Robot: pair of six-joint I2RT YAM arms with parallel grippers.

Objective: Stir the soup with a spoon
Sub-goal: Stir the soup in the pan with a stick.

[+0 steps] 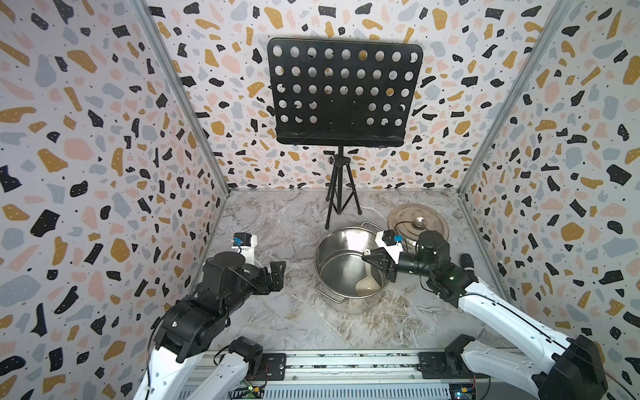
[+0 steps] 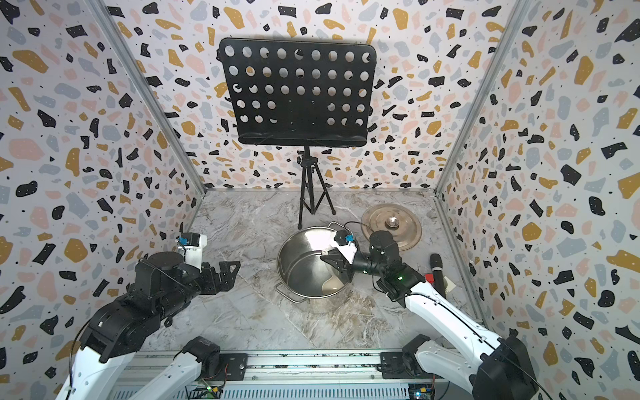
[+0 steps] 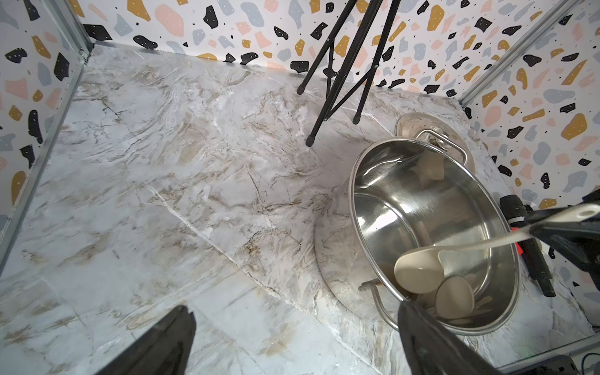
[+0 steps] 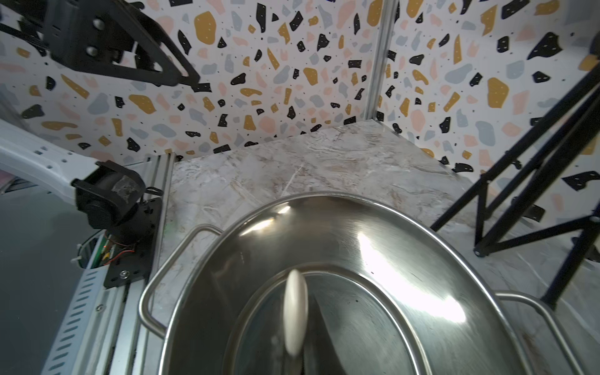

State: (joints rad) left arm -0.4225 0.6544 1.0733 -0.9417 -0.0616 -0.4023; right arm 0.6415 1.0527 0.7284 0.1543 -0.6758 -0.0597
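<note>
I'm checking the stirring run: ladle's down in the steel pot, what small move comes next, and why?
Probably sweep the ladle in a slow circle around the pot's floor. The right gripper is shut on its handle, the bowl sits low by the near wall, and the lid lies off behind the pot.

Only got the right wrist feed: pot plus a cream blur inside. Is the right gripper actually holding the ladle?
Observer: Yes. The right gripper is shut on the ladle, gripping the handle near its upper end.
Operator: Lid out of the way?
Observer: Yes. The lid lies flat on the table, beyond the pot and beside the right arm.
Operator: Left arm?
Observer: The left gripper is open and empty, on the robot's left of the pot and not touching it.
</note>
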